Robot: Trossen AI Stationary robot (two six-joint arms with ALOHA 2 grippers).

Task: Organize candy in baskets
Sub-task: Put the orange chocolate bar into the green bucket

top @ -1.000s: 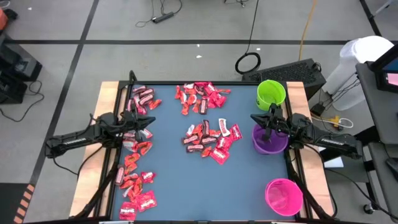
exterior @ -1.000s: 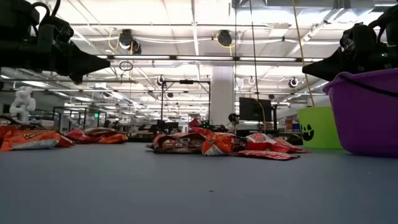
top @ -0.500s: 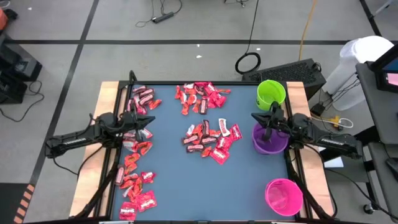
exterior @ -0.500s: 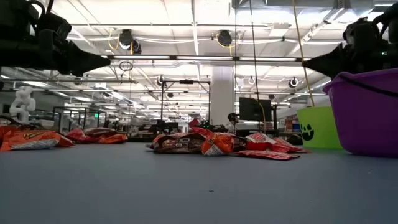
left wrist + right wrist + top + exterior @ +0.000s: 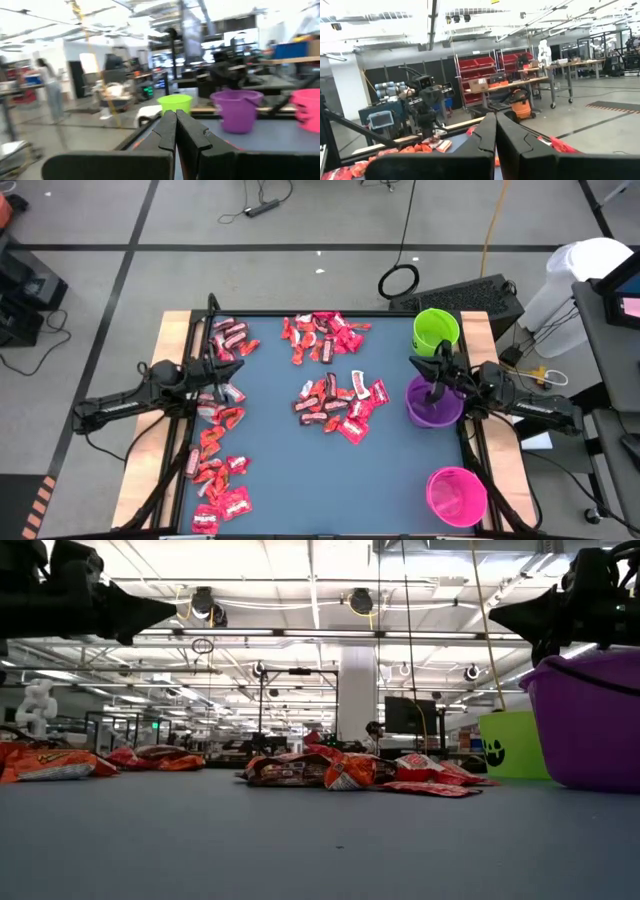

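Candy (image 5: 338, 402) lies between grippers — untouched.

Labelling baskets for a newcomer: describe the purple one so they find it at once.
Look along the table's right edge, where three round baskets stand in a row. The purple basket is the middle one, between the lime green basket and the pink basket, under the right gripper.

Three baskets (image 5: 436, 330), four heaps of candy (image 5: 339, 402), two arms (image 5: 120, 404).

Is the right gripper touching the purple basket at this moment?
Apart. In the low view, the shut right gripper hangs above the purple basket, with open background visible between the arm and the basket rim.
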